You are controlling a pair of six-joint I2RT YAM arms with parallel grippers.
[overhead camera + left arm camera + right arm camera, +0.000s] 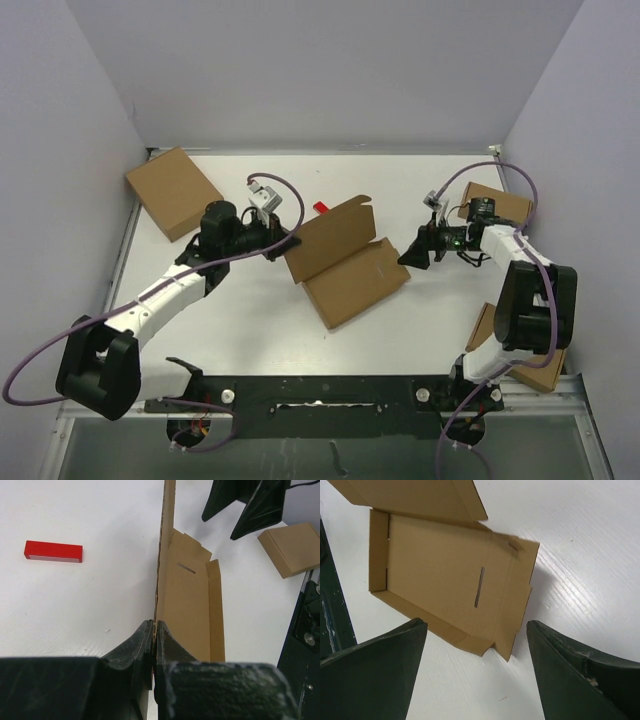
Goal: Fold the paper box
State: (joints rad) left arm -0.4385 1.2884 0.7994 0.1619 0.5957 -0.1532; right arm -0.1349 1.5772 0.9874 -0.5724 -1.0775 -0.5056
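The paper box (352,282) lies mid-table as a shallow brown cardboard tray with a slit (479,587) in its floor. Its lid panel (330,235) is raised along the far-left side. My left gripper (285,240) is shut on the left end of that upright panel (167,555), with the cardboard pinched between both fingers (142,640). In the left wrist view the tray (190,605) stretches away to the right of the panel. My right gripper (412,255) stands open just off the box's right end. Its fingers (395,655) are spread wide above the tray's corner (500,647), touching nothing.
A small red block (320,207) lies behind the box, left of the panel (53,551). Ready-made brown boxes sit at the back left (172,190), back right (495,203) and near right (525,350). Grey walls close in the table's left, far and right sides.
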